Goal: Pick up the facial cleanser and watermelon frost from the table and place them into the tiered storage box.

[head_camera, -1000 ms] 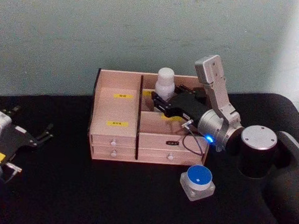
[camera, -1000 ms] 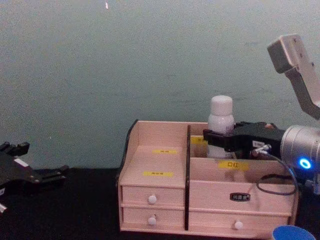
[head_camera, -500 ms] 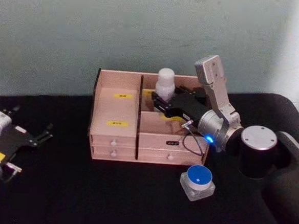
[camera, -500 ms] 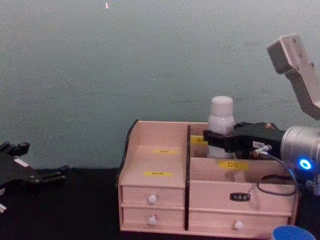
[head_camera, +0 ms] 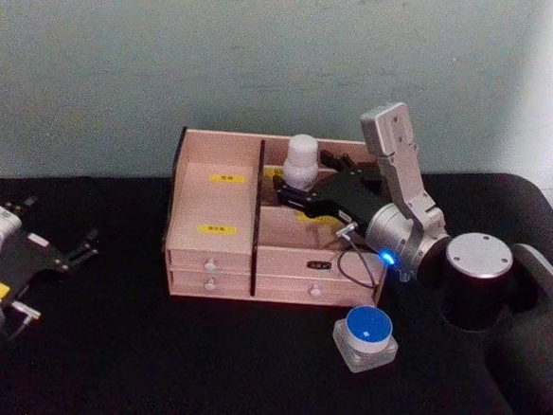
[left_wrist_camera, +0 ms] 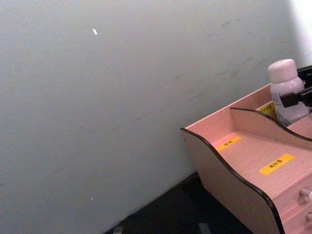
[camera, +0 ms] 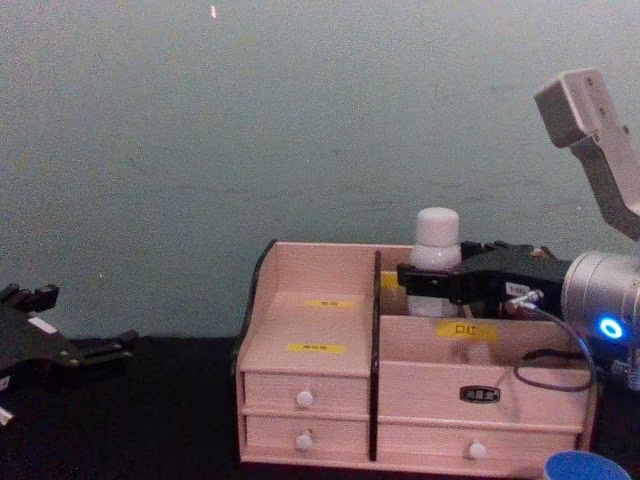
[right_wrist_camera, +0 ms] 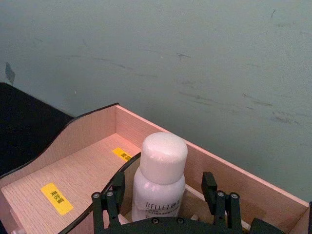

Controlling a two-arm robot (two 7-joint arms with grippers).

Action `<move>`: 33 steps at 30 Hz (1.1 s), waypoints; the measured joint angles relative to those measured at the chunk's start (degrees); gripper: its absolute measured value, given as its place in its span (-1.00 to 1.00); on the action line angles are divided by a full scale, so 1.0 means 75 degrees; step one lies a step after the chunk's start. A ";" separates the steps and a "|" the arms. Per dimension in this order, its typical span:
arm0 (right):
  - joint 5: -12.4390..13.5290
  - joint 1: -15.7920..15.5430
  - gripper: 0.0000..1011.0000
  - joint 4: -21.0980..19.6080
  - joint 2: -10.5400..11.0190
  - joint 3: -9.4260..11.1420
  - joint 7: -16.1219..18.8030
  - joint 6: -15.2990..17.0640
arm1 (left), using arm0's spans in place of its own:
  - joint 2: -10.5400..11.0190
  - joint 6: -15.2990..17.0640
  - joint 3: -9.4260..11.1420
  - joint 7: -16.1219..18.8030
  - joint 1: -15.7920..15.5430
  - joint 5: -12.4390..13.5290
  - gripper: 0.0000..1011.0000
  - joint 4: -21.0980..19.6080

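The left gripper [head_camera: 76, 250] sits parked low over the black table [head_camera: 198, 373], well apart from the work. To its right stands the tiered storage box [head_camera: 211, 198]: a stepped, yellow-labelled left half, then a dark divider, then the right half with its rear compartment.

The facial cleanser [head_camera: 301, 159] stands upright in that rear compartment, just right of the divider, with its white cap above the back wall. The right gripper [right_wrist_camera: 161, 192] straddles the bottle with its jaws spread. In the right wrist view a gap shows on each side of the body, narrower on the divider side, so nothing is pinched.

By my reading the bottle is placed and the step in hand is the release and withdrawal. To do it well, keep the jaws as wide as they are and back the gripper out along its own axis, or lift straight up. A sideways swing would let the nearer finger clip the tall, slim bottle and tip it against the divider. Clear the cap and the box's front tier before turning.

Furthest right, the watermelon frost [head_camera: 366, 335] waits on the table, just in front of the box's right corner. Being short and wide, it probably needs a fully opened grasp across the glass below the blue lid.
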 joint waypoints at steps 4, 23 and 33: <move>0.0002 0.0000 0.98 -0.0001 0.0001 0.0000 0.0000 -0.0002 | 0.0000 0.0000 0.0000 0.0000 0.0000 0.0000 0.98 0.0000; 0.0186 -0.0513 0.98 -0.0838 0.0267 0.0270 0.0201 -0.0238 | 0.0000 0.0000 0.0000 0.0000 0.0000 0.0000 0.98 0.0000; 0.0784 -0.1651 0.98 -0.2509 0.1184 0.0586 0.0772 -0.0215 | 0.0000 0.0000 0.0001 0.0000 0.0000 0.0000 0.98 0.0000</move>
